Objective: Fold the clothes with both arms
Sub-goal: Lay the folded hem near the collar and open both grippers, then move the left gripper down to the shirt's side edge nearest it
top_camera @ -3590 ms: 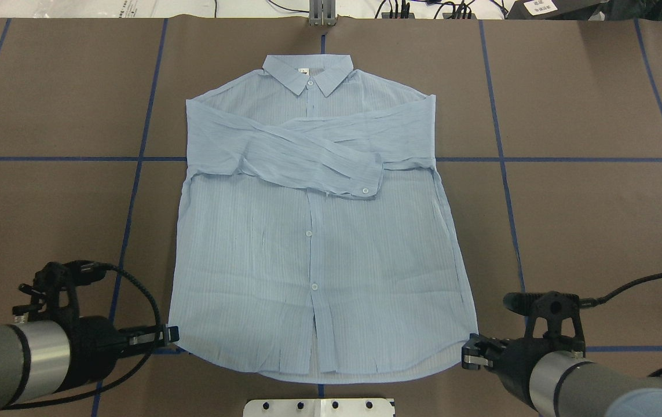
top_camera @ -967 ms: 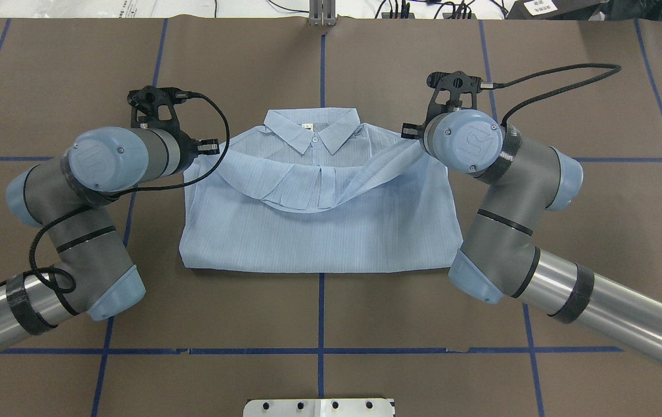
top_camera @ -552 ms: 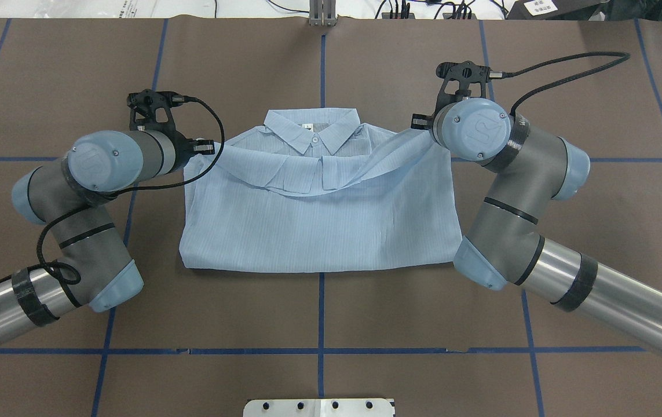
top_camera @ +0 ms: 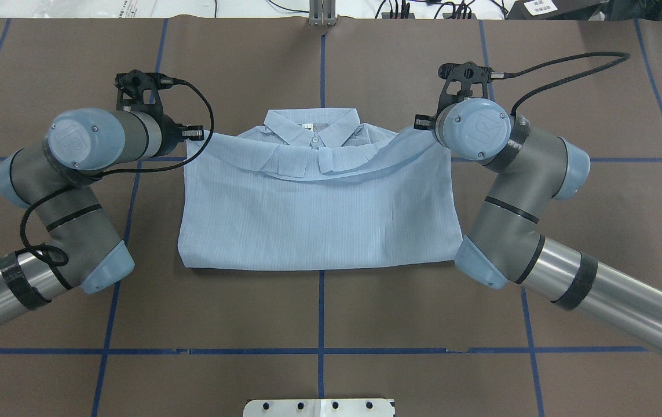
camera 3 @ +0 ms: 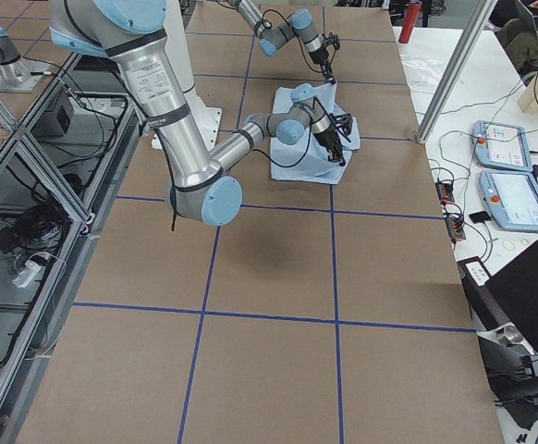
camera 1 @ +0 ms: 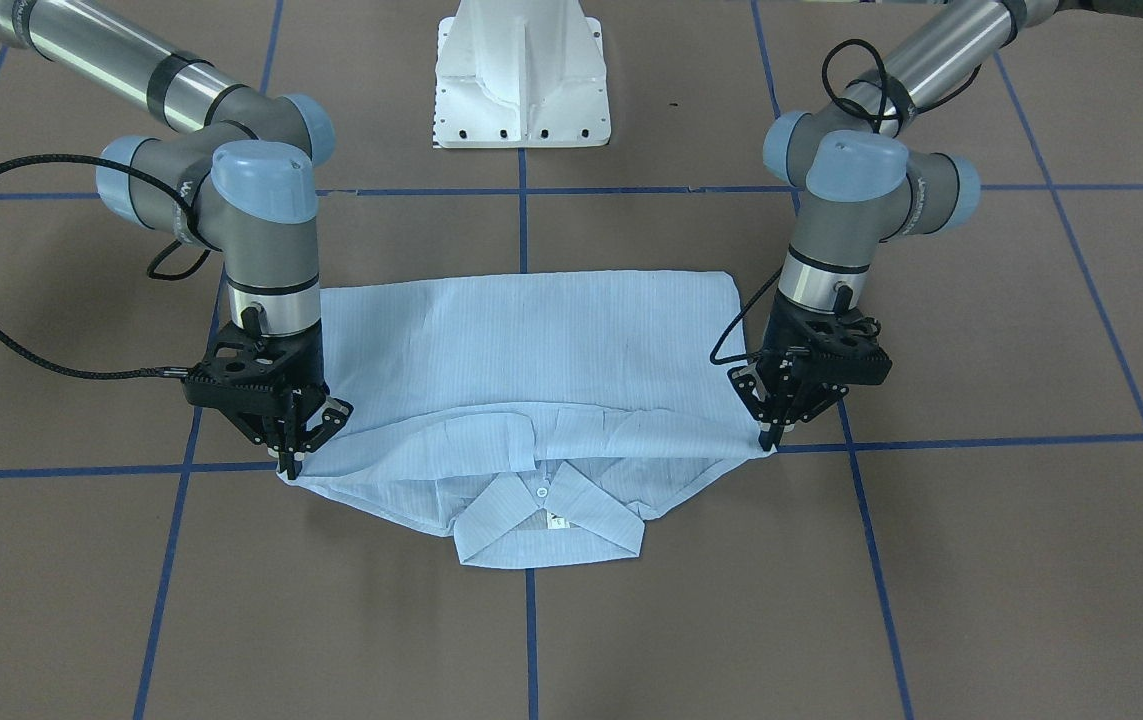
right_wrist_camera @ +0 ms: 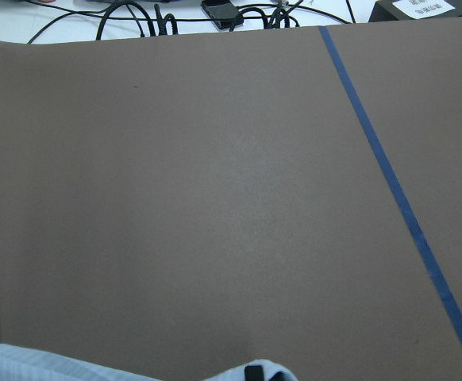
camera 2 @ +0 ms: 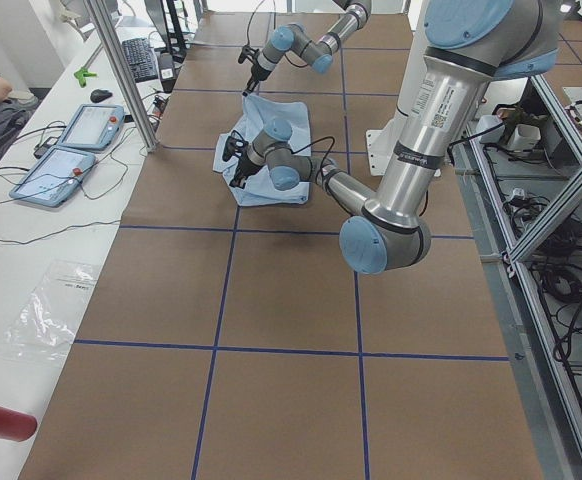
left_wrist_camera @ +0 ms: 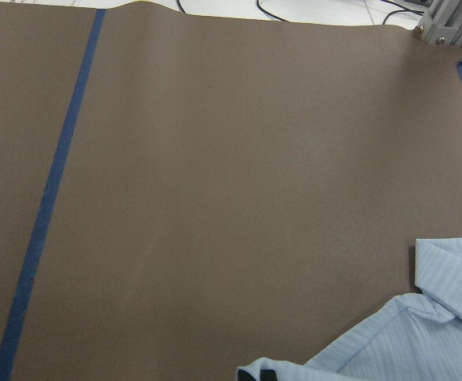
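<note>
The pale-blue shirt [top_camera: 319,214] lies folded in half on the brown table, its hem drawn up over the shoulders just below the collar [top_camera: 312,128]. My left gripper [top_camera: 194,134] is shut on the hem's left corner, low over the shirt's left shoulder. The right gripper [top_camera: 420,121] is shut on the other hem corner at the right shoulder. In the front-facing view the left gripper [camera 1: 769,437] and the right gripper [camera 1: 288,462] slant downward, pinching the cloth of the shirt [camera 1: 531,340] close to the table. Each wrist view shows only a strip of the shirt [left_wrist_camera: 421,349] [right_wrist_camera: 25,365] at its bottom edge.
Blue tape lines [top_camera: 320,313] divide the brown table cover. The white pedestal base [camera 1: 523,75] stands at the robot's side of the table, and a metal post [top_camera: 322,11] at the far edge. Tablets [camera 2: 66,150] and cables lie on a side bench.
The shirt lay flat with both grippers at its hem corners; they have carried the hem up to the shoulders. Over the last second both moved farther out and the sagging hem settled toward the collar.
</note>
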Robot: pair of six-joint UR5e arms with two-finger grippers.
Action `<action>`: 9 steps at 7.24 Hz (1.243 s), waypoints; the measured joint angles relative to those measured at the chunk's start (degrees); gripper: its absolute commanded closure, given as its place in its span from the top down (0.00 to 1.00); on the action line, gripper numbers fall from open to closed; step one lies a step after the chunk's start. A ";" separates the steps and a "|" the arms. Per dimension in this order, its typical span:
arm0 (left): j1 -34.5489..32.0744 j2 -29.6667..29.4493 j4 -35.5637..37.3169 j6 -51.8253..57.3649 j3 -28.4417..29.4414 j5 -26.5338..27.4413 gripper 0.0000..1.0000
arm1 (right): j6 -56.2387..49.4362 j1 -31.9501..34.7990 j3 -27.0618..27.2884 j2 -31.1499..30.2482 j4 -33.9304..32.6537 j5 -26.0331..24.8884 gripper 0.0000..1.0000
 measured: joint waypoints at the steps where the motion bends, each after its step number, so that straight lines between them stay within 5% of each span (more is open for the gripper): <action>1: -0.13 0.11 -0.02 0.71 0.23 -0.31 1.00 | -0.02 -0.09 -0.43 0.00 0.04 0.03 1.00; 5: -0.33 3.48 -0.43 7.84 -5.86 -5.46 1.00 | -1.99 0.93 2.30 -0.09 0.09 5.42 1.00; 9: 6.86 12.98 -3.13 -3.72 -15.60 -7.20 0.97 | -3.16 1.45 4.30 -0.73 0.16 7.74 1.00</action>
